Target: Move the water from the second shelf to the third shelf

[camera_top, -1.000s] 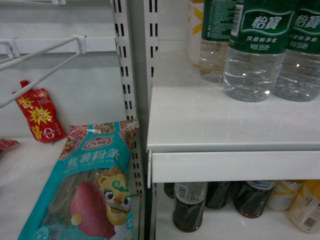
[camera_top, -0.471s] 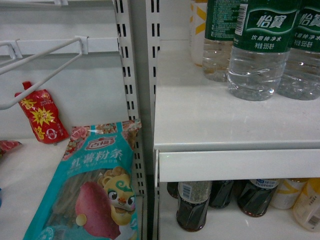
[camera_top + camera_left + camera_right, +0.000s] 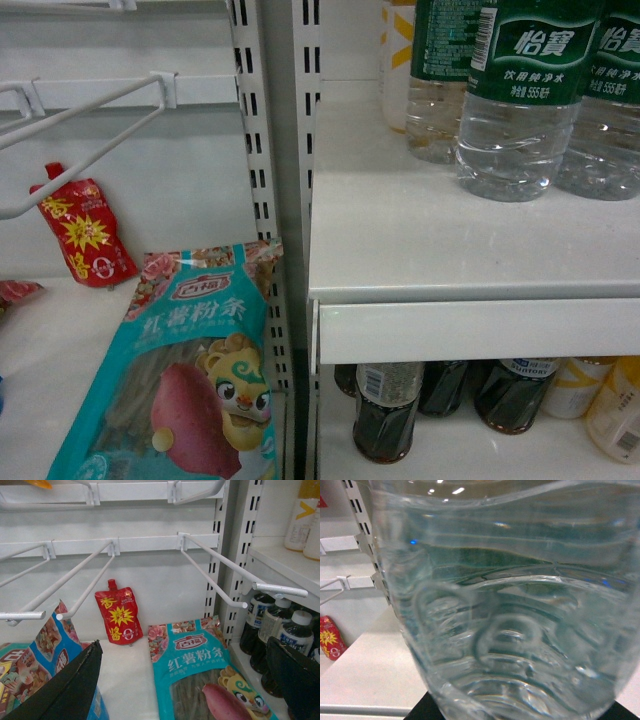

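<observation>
The water bottle [image 3: 510, 605] fills nearly the whole right wrist view: clear plastic with curved ribs and moulded arches, the liquid inside catching small lights, and a dim green band showing through from the far side. It is held between the fingers of the right end effector, whose dark base shows only as a sliver at the bottom edge. The fingers are mostly hidden. Beneath the bottle lies the white shelf [image 3: 365, 675].

In the head view three clear bottles with green labels and white Chinese lettering stand on the same white shelf [image 3: 420, 250] at upper right. The nearest bottle [image 3: 520, 100] is in front, and two others are behind and beside it. Whether the held bottle is one of them cannot be told. On the lower shelf stand dark bottles [image 3: 385, 415] and pale yellowish ones.

The left end effector [image 3: 185, 680] is spread wide, its two dark fingers at the lower corners of its wrist view with nothing between them. Ahead of it lie a teal noodle packet [image 3: 200, 675], a red sauce pouch [image 3: 118, 612] leaning on the back wall, and bare white wire hooks [image 3: 220, 575].

Compared with half a second ago, the head view is practically unchanged. A second ago the view sat slightly differently, with the bottles a little further left.
</observation>
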Motion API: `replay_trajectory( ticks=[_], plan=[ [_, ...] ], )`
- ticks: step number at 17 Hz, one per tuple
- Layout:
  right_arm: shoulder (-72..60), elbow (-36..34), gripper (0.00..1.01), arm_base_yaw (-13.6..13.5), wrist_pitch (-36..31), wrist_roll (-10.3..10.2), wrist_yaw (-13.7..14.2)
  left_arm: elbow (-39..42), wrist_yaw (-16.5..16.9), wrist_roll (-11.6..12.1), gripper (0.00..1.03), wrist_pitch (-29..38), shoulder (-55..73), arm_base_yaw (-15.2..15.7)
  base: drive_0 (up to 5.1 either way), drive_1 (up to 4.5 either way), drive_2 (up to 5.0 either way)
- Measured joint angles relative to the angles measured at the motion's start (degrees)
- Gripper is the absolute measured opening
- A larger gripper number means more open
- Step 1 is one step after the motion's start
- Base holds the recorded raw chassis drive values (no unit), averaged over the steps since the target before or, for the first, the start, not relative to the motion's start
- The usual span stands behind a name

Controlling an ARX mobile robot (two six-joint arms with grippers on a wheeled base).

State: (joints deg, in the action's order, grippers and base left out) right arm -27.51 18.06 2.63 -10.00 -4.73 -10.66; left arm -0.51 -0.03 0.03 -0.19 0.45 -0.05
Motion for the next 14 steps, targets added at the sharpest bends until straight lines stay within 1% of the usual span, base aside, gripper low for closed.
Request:
replay_trajectory(
  ticks=[1, 3, 5, 6, 9, 10, 12, 14],
  plan=[
    [-3.06, 2.10, 0.39, 0.02, -0.72, 0.04, -0.74, 0.00, 0.00, 0.00, 0.98, 0.02, 0.00, 0.00, 0.0, 0.00, 0.0],
    [-7.19, 4.17, 0.39, 0.31, -1.40, 0.70, -0.70, 0.00, 0.00, 0.00, 0.98, 0.00, 0.00, 0.00, 0.0, 0.00, 0.0],
    [-12.48, 6.49, 0.39, 1.77, -0.74, 1.88, -1.03, 0.00, 0.00, 0.00, 0.98, 0.00, 0.00, 0.00, 0.0, 0.00, 0.0],
    [-14.43, 7.30, 0.39, 2.91, -0.66, 2.08, -1.90, 0.00, 0.00, 0.00, 0.98, 0.00, 0.00, 0.00, 0.0, 0.00, 0.0],
    [-18.49, 10.69, 0.39, 5.33, 0.15, 3.10, -3.08, 0.00, 0.00, 0.00, 0.98, 0.00, 0.00, 0.00, 0.0, 0.00, 0.0],
    [-19.78, 11.93, 0.39, 5.73, 0.11, 3.08, -3.58, 0.00, 0.00, 0.00, 0.98, 0.00, 0.00, 0.00, 0.0, 0.00, 0.0],
    [-22.53, 13.97, 0.39, 5.70, 0.17, 3.32, -3.48, 0.00, 0.00, 0.00, 0.98, 0.00, 0.00, 0.00, 0.0, 0.00, 0.0],
    [-25.83, 16.04, 0.39, 5.57, 1.09, 4.39, -3.17, 0.00, 0.00, 0.00, 0.98, 0.00, 0.00, 0.00, 0.0, 0.00, 0.0]
  ],
)
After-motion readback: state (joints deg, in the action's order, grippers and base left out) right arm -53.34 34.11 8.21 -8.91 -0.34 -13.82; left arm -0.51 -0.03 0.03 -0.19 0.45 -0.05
